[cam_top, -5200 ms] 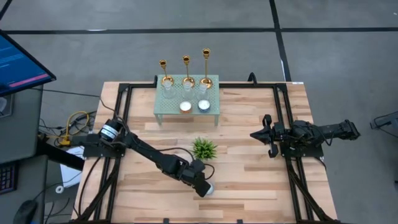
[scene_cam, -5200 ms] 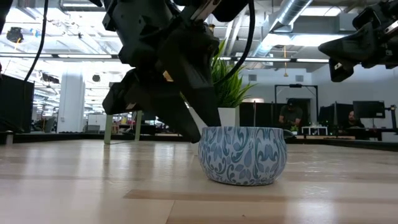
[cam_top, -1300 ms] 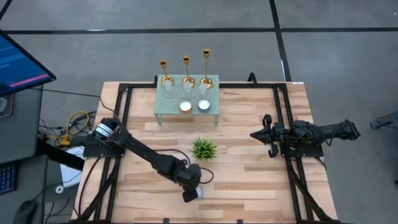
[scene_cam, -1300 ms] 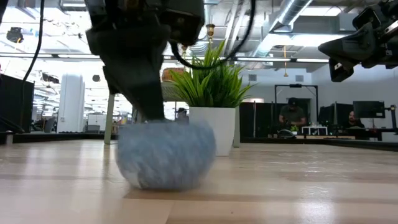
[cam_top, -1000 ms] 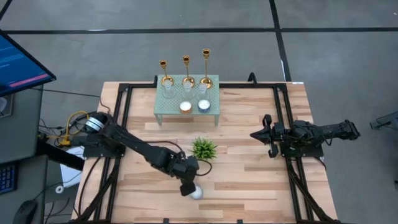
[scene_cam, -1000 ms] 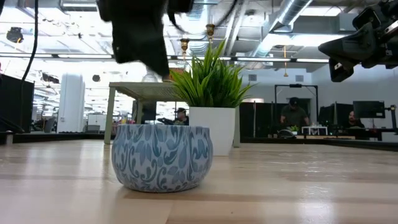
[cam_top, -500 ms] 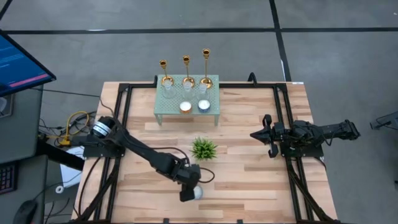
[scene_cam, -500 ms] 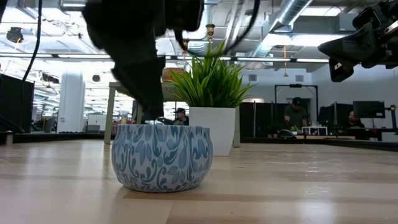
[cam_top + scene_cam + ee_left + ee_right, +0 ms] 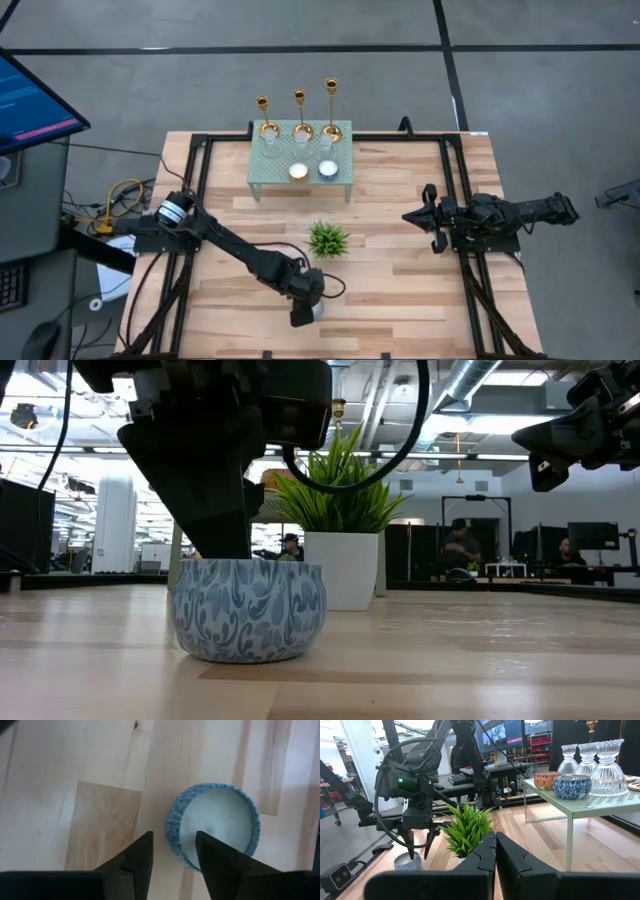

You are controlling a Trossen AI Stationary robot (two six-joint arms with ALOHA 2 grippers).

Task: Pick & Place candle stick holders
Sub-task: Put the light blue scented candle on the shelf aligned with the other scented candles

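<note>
Here the left gripper (image 9: 305, 308) hangs over a blue patterned tin (image 9: 212, 826) near the table's (image 9: 400, 290) front edge, its jaws part open and astride the tin's rim: one finger (image 9: 217, 857) over the white wax, the other (image 9: 137, 860) outside the wall. Whether either finger touches the rim cannot be told. The three gold candlesticks (image 9: 298, 115) stand upright, long axes vertical, in a row along the back of the green stand (image 9: 340, 175), well apart from these jaws and beyond the plant (image 9: 327, 239). The right gripper (image 9: 428, 218) waits at the right side with jaws shut and empty; the two arms look about equally far from the candlesticks, though the overhead view makes this uncertain. In the low view the left arm and the plant hide most of the stand, and only one candlestick top shows.
</note>
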